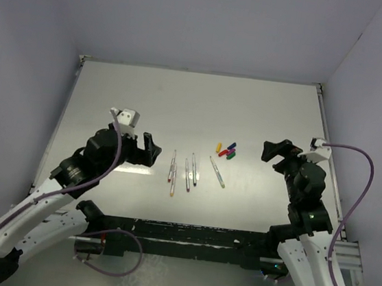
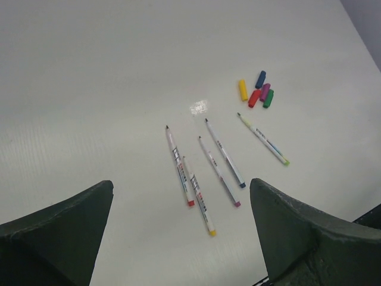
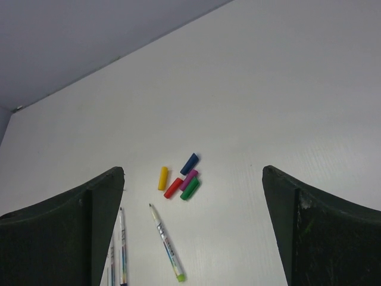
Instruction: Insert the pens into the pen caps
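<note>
Pens (image 1: pixel 187 175): worktop (image 1: pixel 181 107) centre, towards near edge, between claws.
Pen caps (image 1: pixel 227 150): clustered beside pens, nearer right claw (image 1: pixel 270 154).
Left claw (image 1: pixel 151 149): released, empty.
Right claw: released, empty.

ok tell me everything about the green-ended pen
The green-ended pen is a thin pale stick, plastic by its look, with small print on the barrel, a dark fine tip and a light green end. Uncapped, it lies flat on the table, slanted, tip toward the caps but short of them, apart from the other four pens. Nothing else touches it.
</note>
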Controlling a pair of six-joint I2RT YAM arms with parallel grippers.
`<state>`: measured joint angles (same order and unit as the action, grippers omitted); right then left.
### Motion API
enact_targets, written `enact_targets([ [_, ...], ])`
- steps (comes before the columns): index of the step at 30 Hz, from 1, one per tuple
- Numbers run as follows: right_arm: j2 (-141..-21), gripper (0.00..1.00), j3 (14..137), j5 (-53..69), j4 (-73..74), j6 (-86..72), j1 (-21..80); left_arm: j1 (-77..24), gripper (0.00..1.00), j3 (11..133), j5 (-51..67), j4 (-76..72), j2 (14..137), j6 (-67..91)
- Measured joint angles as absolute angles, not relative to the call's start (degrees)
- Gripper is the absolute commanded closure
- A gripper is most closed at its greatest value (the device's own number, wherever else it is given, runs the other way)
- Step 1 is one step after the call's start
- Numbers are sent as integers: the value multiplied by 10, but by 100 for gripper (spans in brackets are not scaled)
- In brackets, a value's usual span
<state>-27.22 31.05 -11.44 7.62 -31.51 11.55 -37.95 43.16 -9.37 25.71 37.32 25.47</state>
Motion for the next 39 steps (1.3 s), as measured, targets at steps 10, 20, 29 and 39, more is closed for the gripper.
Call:
enact_targets([
  [10,-300,0,341,-121,109,-298,116,-380,1,456,-91,264,506,260],
  [20,-356,8,347,-114,126,-295,116,-380,28,475,-94,263,604,266],
  [29,-360,10,348,-104,144,-294,116,-380,81,481,-91,257,706,270],
  [39,-343,11,348,-94,152,-293,116,-380,55,511,-67,240,813,269],
])
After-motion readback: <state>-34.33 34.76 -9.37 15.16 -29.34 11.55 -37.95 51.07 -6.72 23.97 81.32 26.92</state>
